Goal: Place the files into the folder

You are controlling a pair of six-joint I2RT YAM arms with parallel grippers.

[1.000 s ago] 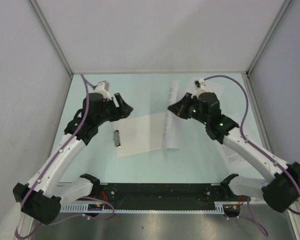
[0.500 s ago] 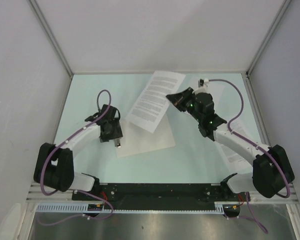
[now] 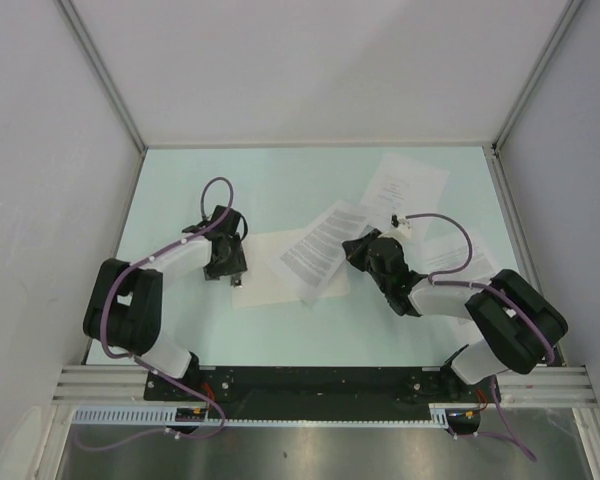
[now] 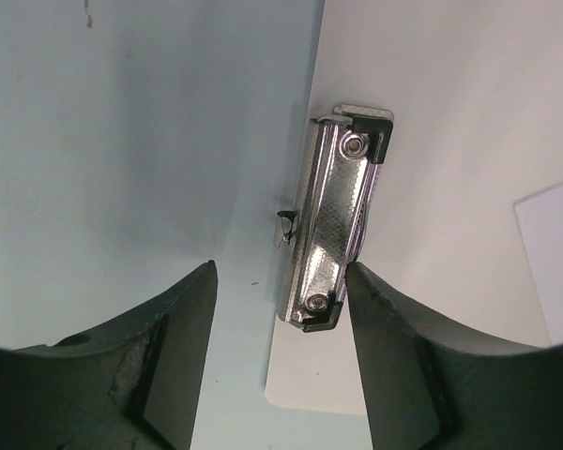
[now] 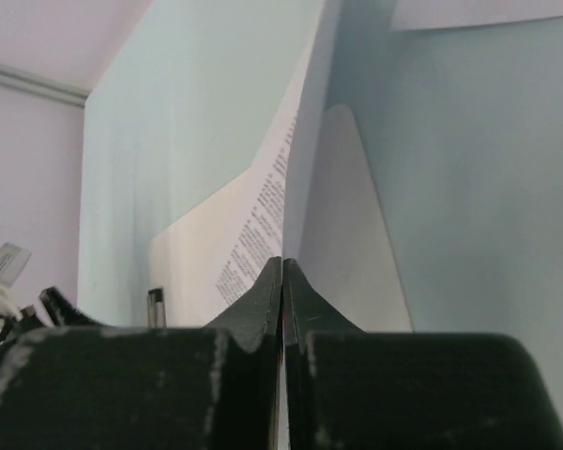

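Sheets lie over the right half of the tabletop: a title page (image 3: 412, 183) near the far right corner, a second sheet (image 3: 450, 250) partly hidden under the right arm by the right edge, and a dense sheet (image 3: 315, 252) near the middle, held by the right gripper (image 3: 360, 247). The right wrist view shows that gripper's fingers pressed together on the dense sheet's edge, with the paper sloping down from them toward the folder (image 3: 260, 275). The folder lies flat, left of centre, with its clip (image 3: 237, 282) on the short side facing the left edge. The dense sheet's far end seems to overlap the folder, but the top view does not show whether it touches.

The left gripper (image 4: 280, 281) hangs over the clip with its fingers (image 4: 174, 356) spread, one on each side, apparently clear of the metal.

The step in hand is likely to open the clip and slide the dense sheet beneath it. To do this well, the left fingers should squeeze the clip's lever end rather than its hinge, and hold it fully open before the paper arrives. The right gripper should lower the sheet flat, square it with the folder's long sides, and feed the leading short edge straight under. A skewed or drooping sheet would likely buckle against the clip.
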